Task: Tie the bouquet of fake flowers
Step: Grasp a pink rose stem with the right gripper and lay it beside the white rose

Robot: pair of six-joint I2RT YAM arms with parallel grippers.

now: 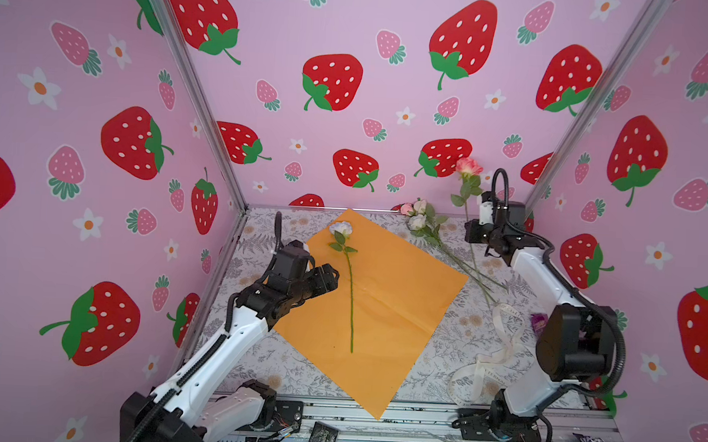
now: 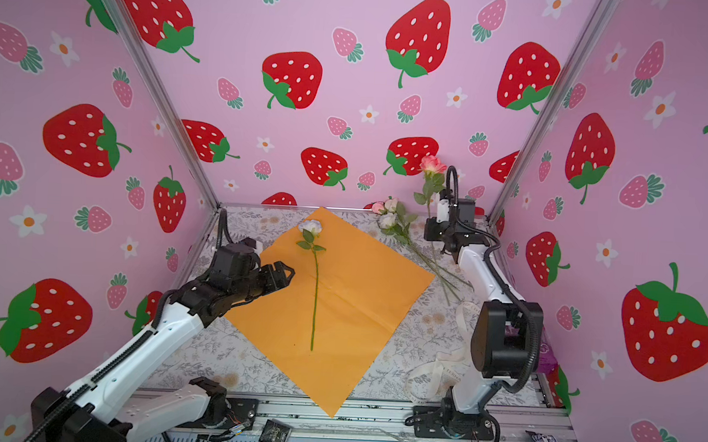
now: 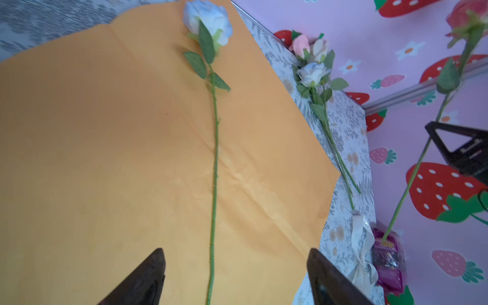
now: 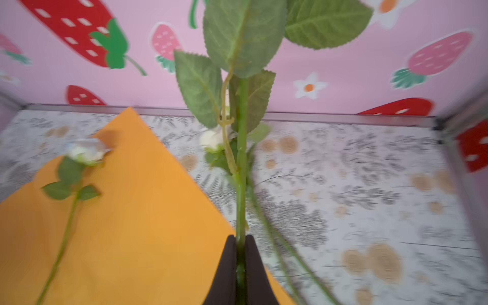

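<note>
An orange paper (image 1: 398,299) lies flat on the table (image 1: 454,331), set like a diamond. The flowers are not yet gathered.

A white rose (image 1: 340,228) lies along the paper. Its bloom is at the paper's far corner, and its stem runs toward the near corner and ends short of it.

The left gripper (image 3: 235,250) is at the paper's left edge and points at the middle of that stem. Its fingers (image 3: 148,280) are spread wide with nothing between them.

A bunch (image 1: 421,219) of pink and white roses lies on the table just off the paper's far right edge. Its stems trail beside that edge toward the right corner.

Beyond the bunch, farther from the paper, the right gripper (image 4: 240,239) has its fingers (image 4: 227,264) pressed on the stem of a pink rose (image 1: 468,166). It pinches below the leaves, and the bloom is raised against the back wall.

A cream ribbon (image 1: 503,353) lies on the table off the paper's near right edge, apart from it.
</note>
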